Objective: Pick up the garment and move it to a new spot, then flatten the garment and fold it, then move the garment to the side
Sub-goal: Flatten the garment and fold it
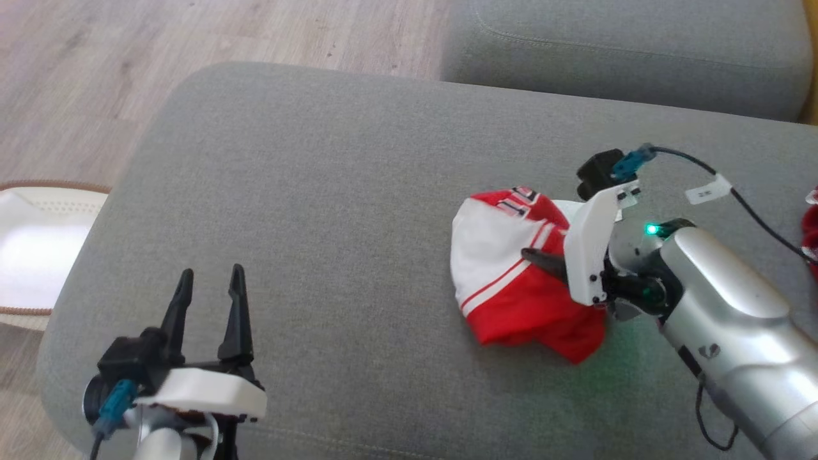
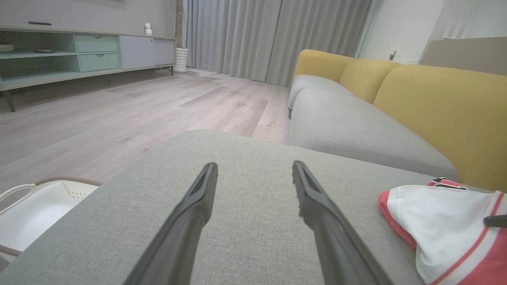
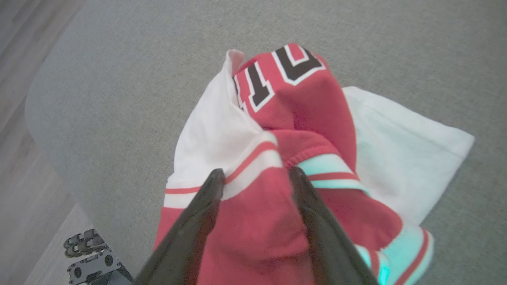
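while l gripper (image 1: 212, 271) gapes empty, r gripper (image 3: 256, 171) straddles crumpled red/white garment (image 1: 495, 255) w/ jaws apart.

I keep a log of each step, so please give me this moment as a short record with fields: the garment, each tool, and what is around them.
surface: grey sofa cushion
garment: red and white, black printed characters, crumpled in a heap on the cushion's right part, not flattened
right tool: down on the garment, fingers apart with a red fold between them
left tool: open, empty, over bare cushion, apart from the garment
nearby: white basket on the wooden floor, left of the cushion
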Available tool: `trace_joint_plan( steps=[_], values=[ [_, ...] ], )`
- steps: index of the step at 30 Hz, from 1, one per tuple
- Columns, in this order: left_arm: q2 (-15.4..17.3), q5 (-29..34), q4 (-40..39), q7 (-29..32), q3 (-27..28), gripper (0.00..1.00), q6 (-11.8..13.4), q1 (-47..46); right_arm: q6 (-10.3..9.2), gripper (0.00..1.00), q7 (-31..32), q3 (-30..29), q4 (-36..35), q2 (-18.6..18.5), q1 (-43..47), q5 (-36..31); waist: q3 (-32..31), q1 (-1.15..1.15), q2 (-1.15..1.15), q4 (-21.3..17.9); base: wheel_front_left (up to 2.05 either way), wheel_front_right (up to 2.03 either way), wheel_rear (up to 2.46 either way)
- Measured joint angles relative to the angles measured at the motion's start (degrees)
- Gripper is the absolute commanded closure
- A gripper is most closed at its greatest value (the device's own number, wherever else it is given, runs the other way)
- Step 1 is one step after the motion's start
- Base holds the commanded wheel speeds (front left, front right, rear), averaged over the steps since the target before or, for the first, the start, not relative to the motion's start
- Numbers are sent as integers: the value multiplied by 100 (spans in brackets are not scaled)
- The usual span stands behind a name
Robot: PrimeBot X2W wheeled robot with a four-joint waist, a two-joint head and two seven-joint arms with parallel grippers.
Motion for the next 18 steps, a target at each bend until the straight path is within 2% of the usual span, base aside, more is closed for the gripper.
trace_joint_plan(
  steps=[3, 7, 18],
  values=[
    [0, -5, 5, 0, 48, 0, 3, 0, 0, 100, -45, 147, -183, -80, 4, 75, -8, 0, 0, -9, 0, 0, 0],
    [-4, -51, 4, 0, 79, 0, 8, 0, 0, 100, -564, 205, -402, -407, -61, -33, -22, 0, 0, -129, 0, 0, 0],
    [-11, -58, 29, 0, 4, 0, 13, -3, 0, 100, -1674, 111, -1213, -1802, -342, -600, 9, 0, 0, -696, 0, 0, 0]
  ],
)
